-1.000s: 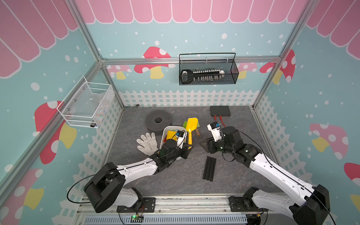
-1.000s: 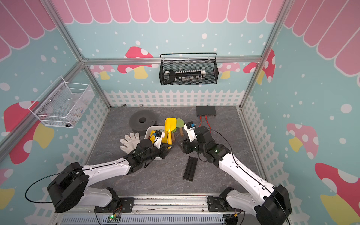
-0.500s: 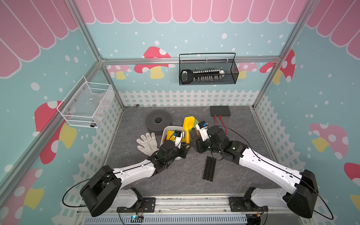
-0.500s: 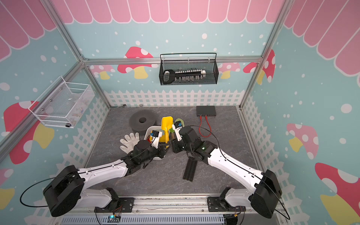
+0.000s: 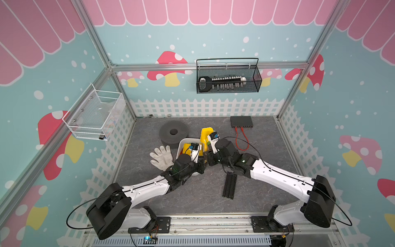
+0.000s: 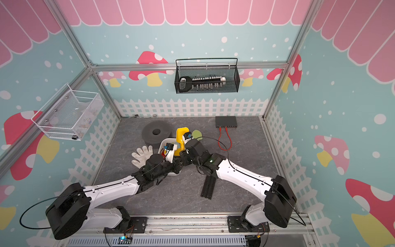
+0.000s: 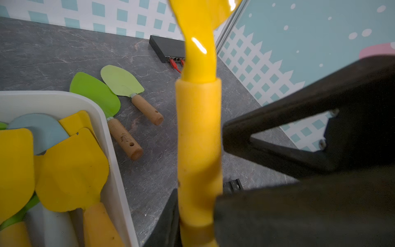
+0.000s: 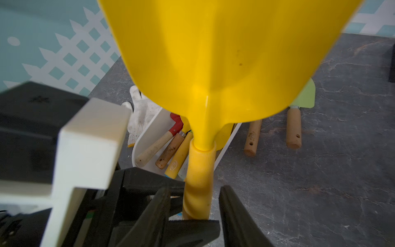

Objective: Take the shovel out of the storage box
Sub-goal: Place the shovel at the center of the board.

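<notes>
A yellow plastic shovel [image 5: 206, 133] [image 6: 181, 134] stands upright beside the white storage box [image 5: 181, 148] [image 6: 162, 142], blade up. My left gripper [image 5: 202, 165] [image 7: 198, 213] is shut on the lower part of its handle [image 7: 198, 139]. My right gripper [image 5: 208, 157] [image 8: 194, 190] has come in from the other side. Its jaws straddle the same handle [image 8: 198, 171] just above the left grip, with a gap on each side, so it is open. Inside the storage box [image 7: 100, 109] [image 8: 154, 126] lie several more shovels, yellow, blue and wooden-handled.
Two green shovels with wooden handles [image 7: 96, 92] [image 7: 120, 81] lie on the table beside the box. White gloves [image 5: 161, 157], a grey foam ring [image 5: 173, 133], a black network switch [image 5: 241, 122] with red cables and a black bar [image 5: 229, 186] lie around. Mesh baskets hang on the walls.
My right arm has swung left to the shovel and its jaws have narrowed round the handle. The left gripper has kept the shovel upright in nearly the same place.
</notes>
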Tool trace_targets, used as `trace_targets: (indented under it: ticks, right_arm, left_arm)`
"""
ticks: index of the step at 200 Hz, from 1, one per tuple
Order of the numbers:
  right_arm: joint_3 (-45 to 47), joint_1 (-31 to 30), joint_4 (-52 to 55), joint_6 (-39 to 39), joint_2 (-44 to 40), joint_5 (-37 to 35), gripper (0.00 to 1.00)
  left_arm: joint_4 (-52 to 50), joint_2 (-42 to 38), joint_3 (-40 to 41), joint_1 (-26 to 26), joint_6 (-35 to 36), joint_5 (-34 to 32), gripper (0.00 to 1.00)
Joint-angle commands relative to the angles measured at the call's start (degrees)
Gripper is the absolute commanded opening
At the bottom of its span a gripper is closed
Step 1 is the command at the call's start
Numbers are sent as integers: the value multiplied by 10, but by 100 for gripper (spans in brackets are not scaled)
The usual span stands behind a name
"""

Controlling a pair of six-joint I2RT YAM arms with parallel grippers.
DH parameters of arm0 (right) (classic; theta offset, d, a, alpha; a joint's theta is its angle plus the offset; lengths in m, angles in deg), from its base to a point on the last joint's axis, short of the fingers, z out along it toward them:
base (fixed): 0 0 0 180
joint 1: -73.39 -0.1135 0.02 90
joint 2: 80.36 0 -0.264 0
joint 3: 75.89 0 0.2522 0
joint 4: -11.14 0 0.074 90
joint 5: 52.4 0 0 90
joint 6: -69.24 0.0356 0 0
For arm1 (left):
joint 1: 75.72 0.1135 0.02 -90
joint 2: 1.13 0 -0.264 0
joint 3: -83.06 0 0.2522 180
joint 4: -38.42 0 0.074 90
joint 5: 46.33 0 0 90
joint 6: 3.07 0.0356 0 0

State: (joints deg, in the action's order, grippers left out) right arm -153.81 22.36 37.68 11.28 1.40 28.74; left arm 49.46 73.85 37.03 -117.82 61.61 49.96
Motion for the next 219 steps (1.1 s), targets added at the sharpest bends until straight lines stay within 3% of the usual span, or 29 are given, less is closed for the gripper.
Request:
trace_targets:
  ticks: [1, 43, 86, 98, 116, 132, 166, 219]
  right_arm:
    - [-18, -3, -8, 10, 11, -36, 42]
    - [-29, -3, -9, 9, 32, -26, 41]
    - [-27, -3, -11, 6, 32, -27, 18]
    - [-27, -3, -9, 5, 28, -31, 17]
    - [-27, -2, -6, 4, 26, -34, 17]
    - [-31, -1, 5, 2, 28, -32, 17]
    - [-44, 20, 34, -8, 42, 2, 15]
    - [-58, 82, 87, -17, 61, 65, 16]
  left_arm:
    - [24, -16, 2, 3, -1, 9, 0]
    - [31, -18, 5, 3, -3, 17, 0]
    - [30, -19, 6, 3, -3, 14, 0]
    - [28, -18, 5, 3, -2, 13, 8]
    - [20, -18, 3, 3, 0, 13, 32]
    - [9, -21, 0, 3, 5, 12, 43]
    - [-49, -46, -7, 4, 31, -3, 54]
    - [-100, -113, 11, 20, 41, -77, 60]
